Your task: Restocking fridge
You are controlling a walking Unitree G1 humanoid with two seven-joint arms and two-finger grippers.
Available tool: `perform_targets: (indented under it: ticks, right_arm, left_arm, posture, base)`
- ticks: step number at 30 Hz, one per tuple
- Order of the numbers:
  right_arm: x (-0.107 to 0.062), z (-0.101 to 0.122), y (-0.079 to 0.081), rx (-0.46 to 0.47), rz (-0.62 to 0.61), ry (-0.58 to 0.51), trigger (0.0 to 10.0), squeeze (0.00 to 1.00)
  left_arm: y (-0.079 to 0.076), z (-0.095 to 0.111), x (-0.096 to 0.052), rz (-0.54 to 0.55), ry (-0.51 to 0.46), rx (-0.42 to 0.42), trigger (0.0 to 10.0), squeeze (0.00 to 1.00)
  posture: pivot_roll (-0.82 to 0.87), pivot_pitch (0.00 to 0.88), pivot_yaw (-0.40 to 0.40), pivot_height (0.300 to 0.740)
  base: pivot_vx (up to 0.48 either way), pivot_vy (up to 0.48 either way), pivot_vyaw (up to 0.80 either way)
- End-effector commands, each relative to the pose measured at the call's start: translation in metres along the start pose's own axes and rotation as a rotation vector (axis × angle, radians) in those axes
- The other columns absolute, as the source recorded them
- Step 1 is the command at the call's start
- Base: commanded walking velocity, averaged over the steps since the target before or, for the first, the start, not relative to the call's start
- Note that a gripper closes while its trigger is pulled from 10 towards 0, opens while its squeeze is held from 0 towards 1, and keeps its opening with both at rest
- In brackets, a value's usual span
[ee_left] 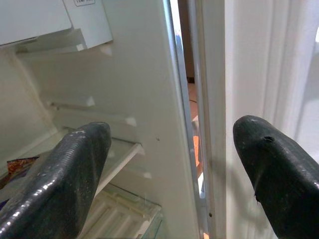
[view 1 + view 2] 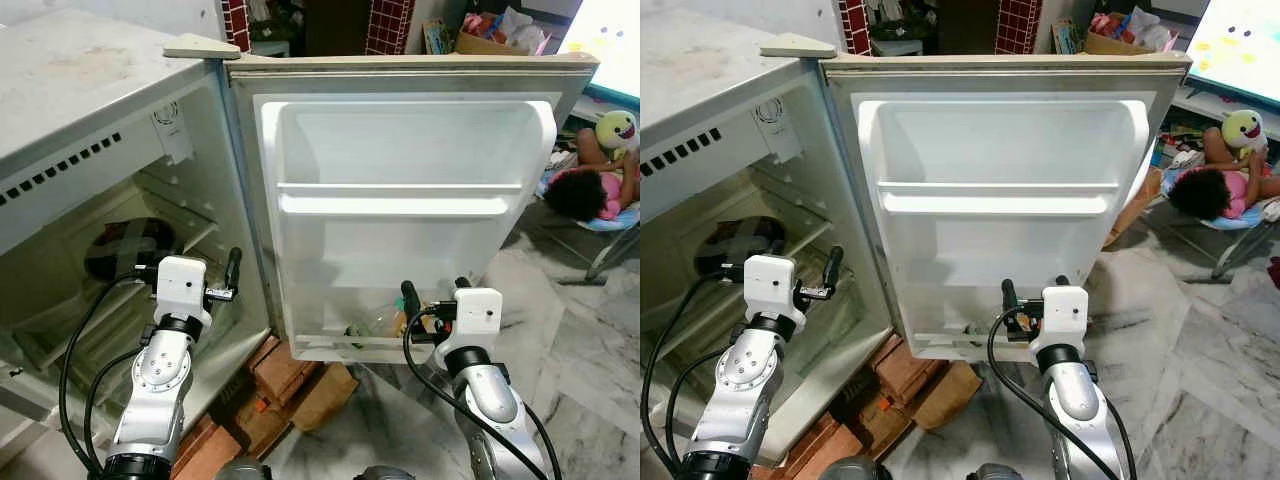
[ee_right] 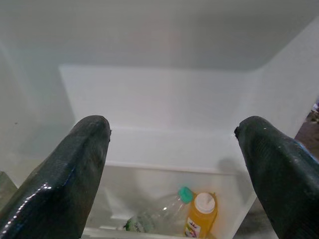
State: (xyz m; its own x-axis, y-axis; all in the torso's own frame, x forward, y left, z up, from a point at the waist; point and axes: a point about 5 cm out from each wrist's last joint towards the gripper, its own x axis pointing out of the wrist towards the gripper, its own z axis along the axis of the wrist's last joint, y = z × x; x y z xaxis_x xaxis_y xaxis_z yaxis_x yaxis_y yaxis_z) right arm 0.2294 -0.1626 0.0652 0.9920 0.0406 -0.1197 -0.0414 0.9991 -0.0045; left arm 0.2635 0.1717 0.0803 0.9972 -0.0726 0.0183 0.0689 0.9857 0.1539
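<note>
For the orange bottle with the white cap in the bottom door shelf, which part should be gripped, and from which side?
Probably the neck just under the white cap, coming from above. The orange bottle stands upright in the bottom door shelf, whose front wall hides its lower body, and a clear bottle leans close beside it. The right gripper hangs open above, facing the shelf.

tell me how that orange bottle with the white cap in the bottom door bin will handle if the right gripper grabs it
The orange bottle is small, so probably light. It stands upright, close beside a clear bottle, so a sideways nudge may tip it against that one. Its smooth plastic might slip between the open right gripper fingers; gripping below the white cap seems safest.
</note>
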Motion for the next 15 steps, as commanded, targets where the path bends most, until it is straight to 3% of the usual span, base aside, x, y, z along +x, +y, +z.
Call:
perform_targets:
  ticks: [1, 8, 15]
  right_arm:
    - [0.002, 0.008, -0.001, 0.001, 0.005, -0.034, 10.0, 0.0]
    - [0.003, 0.007, 0.001, 0.001, 0.012, -0.031, 10.0, 0.0]
    - [0.006, 0.007, 0.001, -0.002, 0.017, -0.032, 10.0, 0.0]
  left_arm:
    - [0.004, 0.006, 0.004, 0.012, -0.016, 0.006, 10.0, 0.0]
    - [0.014, 0.008, 0.006, 0.035, -0.025, 0.027, 10.0, 0.0]
    - [0.013, 0.008, 0.006, 0.043, -0.018, 0.005, 10.0, 0.0]
  posture:
    - [-0.04, 0.04, 0.001, 0.736]
    - [-0.03, 0.05, 0.0, 0.692]
    - [-0.02, 0.049, -0.003, 0.647]
  base:
    - [0.0, 0.0, 0.0]
    - [0.0, 0.0, 0.0]
    - [0.0, 0.0, 0.0]
